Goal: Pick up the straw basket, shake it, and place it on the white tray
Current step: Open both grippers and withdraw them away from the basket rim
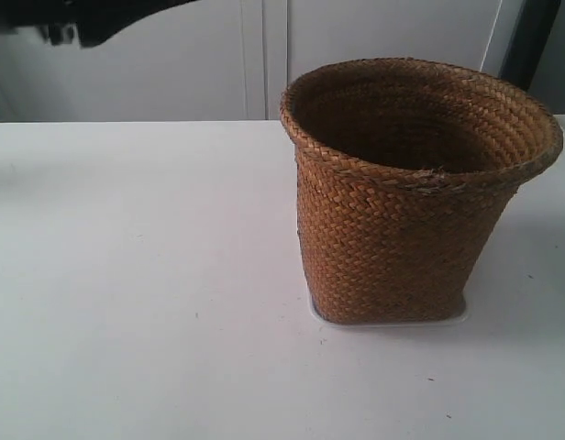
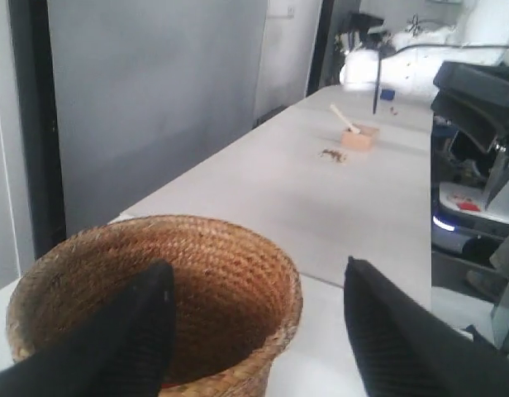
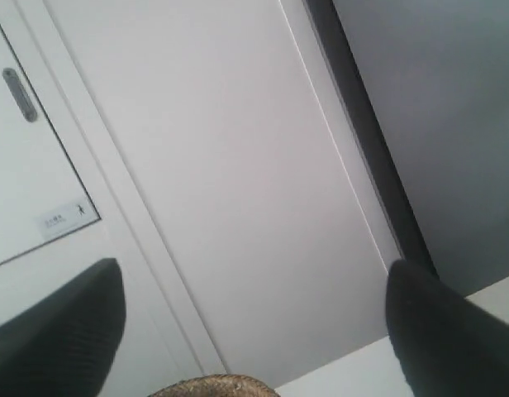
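left fingers (image 2: 143,331) spread wide, holding nothing. one shows in front of the straw basket (image 2: 225,277) mouth, the other off to its side; contact can't tell. right fingers (image 3: 68,331) also spread apart and empty, with a sliver of basket rim between them and a white wall (image 3: 238,165) behind. exterior view: basket upright on the counter (image 1: 127,275), base on the white tray (image 1: 393,320), tray edge peeking out.
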Available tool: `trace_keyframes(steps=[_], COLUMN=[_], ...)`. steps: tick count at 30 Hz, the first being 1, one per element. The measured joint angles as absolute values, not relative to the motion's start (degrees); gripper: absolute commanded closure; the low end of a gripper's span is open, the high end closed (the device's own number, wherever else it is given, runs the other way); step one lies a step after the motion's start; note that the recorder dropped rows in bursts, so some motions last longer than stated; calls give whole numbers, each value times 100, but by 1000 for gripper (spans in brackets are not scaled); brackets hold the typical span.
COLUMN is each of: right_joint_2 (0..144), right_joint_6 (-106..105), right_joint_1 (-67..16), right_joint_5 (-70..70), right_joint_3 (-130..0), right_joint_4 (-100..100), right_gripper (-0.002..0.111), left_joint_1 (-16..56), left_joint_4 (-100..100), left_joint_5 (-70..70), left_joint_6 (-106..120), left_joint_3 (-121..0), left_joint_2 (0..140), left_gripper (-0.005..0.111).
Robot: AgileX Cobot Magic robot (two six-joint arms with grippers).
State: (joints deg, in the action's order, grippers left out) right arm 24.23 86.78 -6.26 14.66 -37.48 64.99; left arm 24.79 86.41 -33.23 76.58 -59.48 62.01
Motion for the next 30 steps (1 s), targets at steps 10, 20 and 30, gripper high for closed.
trace_keyframes(steps=[10, 20, 30], right_joint_2=[137, 17, 17], right_joint_6=[8630, 8630, 8630], right_joint_1=[-590, -577, -577], right_joint_5=[1492, 1481, 1492], right_joint_3=[-3014, -3014, -3014], right_joint_4=[6329, 6339, 6339], right_gripper=[28, 28, 28], left_joint_1=[2479, 2479, 2534], left_joint_4=[9779, 9281, 8633], left_joint_5=[-3826, -4742, -5353], left_joint_6=[9258, 8742, 11223], left_joint_3=[-4120, -3298, -3232], left_joint_2=[5031, 4748, 4760], left_gripper=[44, 44, 44])
